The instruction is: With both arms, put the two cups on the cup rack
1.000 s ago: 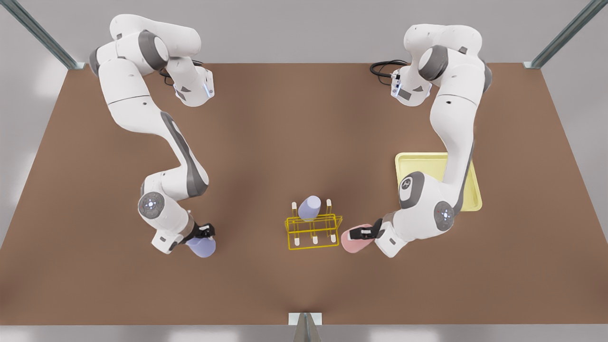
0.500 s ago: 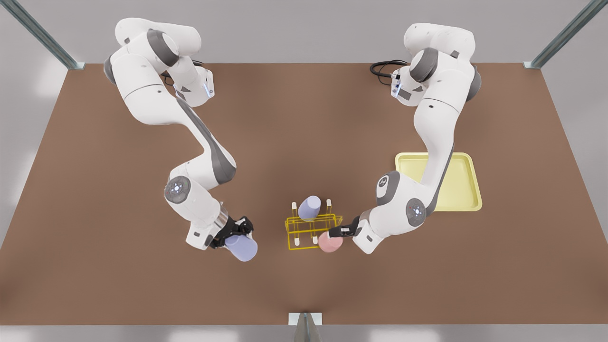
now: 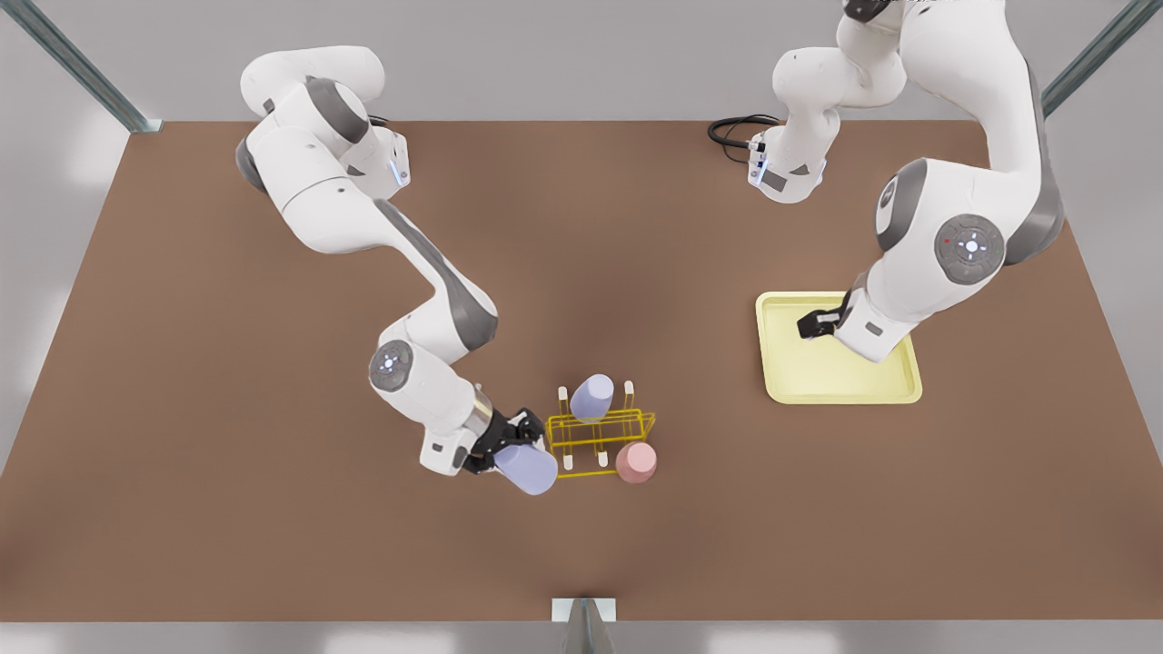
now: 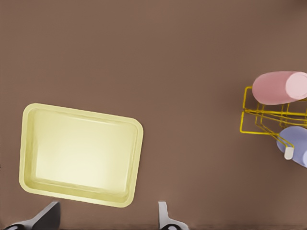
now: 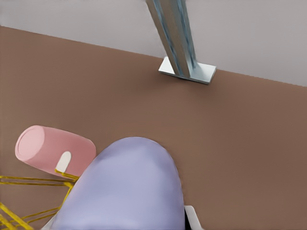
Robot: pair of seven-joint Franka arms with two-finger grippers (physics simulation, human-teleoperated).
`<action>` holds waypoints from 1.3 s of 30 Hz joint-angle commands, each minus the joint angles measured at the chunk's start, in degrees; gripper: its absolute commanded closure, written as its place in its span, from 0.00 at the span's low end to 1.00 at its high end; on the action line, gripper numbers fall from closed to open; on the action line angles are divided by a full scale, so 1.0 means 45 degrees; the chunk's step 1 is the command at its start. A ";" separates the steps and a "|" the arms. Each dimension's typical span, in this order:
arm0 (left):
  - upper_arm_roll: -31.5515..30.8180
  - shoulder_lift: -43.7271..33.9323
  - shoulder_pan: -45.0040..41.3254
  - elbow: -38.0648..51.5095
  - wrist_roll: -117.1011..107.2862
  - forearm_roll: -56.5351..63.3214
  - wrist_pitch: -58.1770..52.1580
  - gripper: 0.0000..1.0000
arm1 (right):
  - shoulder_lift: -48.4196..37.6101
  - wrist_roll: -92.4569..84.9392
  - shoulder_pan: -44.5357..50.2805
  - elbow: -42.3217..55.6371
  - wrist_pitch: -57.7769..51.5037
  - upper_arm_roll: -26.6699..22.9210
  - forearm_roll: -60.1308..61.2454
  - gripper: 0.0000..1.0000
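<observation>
The right end effector (image 3: 509, 445) clenched the light, probably slick lavender cup (image 3: 527, 470) by its wall beside the cup rack (image 3: 600, 427), pink cup (image 3: 636, 461) on it, left end effector (image 3: 811, 324) released above the tray (image 3: 836, 386)

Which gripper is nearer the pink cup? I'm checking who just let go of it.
The right gripper, holding a lavender cup at the rack's other end. The left gripper is farther off, open above the yellow tray. The pink cup sits on the rack.

My right gripper (image 3: 511, 442) is mostly hidden behind the lavender cup (image 5: 124, 187), apparently beside the cup rack (image 3: 600, 434).
</observation>
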 commanded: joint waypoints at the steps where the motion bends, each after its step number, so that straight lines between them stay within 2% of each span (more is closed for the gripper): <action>1: -0.0191 -0.0001 -0.0111 -0.0037 0.2428 -0.0022 -0.1276 0.00 | 0.0176 0.0058 0.0005 0.0199 0.0328 0.0227 0.0057 0.18; 23: -0.0602 0.0136 0.0202 0.0354 0.2370 -0.0022 -0.1139 0.00 | 0.0997 -0.0060 0.0688 0.0492 0.0777 0.0267 -0.0099 0.18; 24: -0.0602 0.0116 0.0182 0.0354 0.2370 -0.0022 -0.1139 0.00 | 0.0997 -0.0040 0.0688 0.0551 0.0777 0.0267 -0.0099 0.00; 32: -0.0602 0.0097 0.0143 0.0354 0.2331 -0.0022 -0.1178 0.00 | 0.0977 -0.0021 0.0727 0.0785 0.0602 0.0247 -0.0002 0.00; 34: -0.0622 0.0077 0.0143 0.0452 0.2370 -0.0041 -0.1237 0.00 | 0.0724 0.0038 0.0552 0.1313 -0.0256 0.0228 0.0076 0.00; 35: -0.0622 0.0077 0.0124 0.0452 0.2389 -0.0041 -0.1334 0.00 | 0.0002 0.0116 0.0064 0.1196 -0.1564 0.0228 0.0096 0.00; 36: -0.0622 0.0077 0.0124 0.0452 0.2409 -0.0041 -0.1393 0.00 | -0.0799 0.0136 -0.0503 0.1020 -0.3827 -0.0357 0.0077 0.00; 37: -0.0641 0.0077 0.0124 0.0452 0.2409 -0.0041 -0.1412 0.00 | -0.1210 -0.0020 -0.0523 0.1020 -0.6095 -0.2171 -0.0099 0.00; 38: -0.0641 0.0077 0.0124 0.0452 0.2389 -0.0041 -0.1451 0.00 | -0.1211 -0.0040 -0.0542 0.1000 -0.7133 -0.4029 -0.1678 0.00; 39: -0.0641 0.0077 0.0124 0.0452 0.2409 -0.0041 -0.1588 0.00 | -0.1249 -0.0079 -0.0913 0.0766 -0.7171 -0.4128 -0.3397 0.00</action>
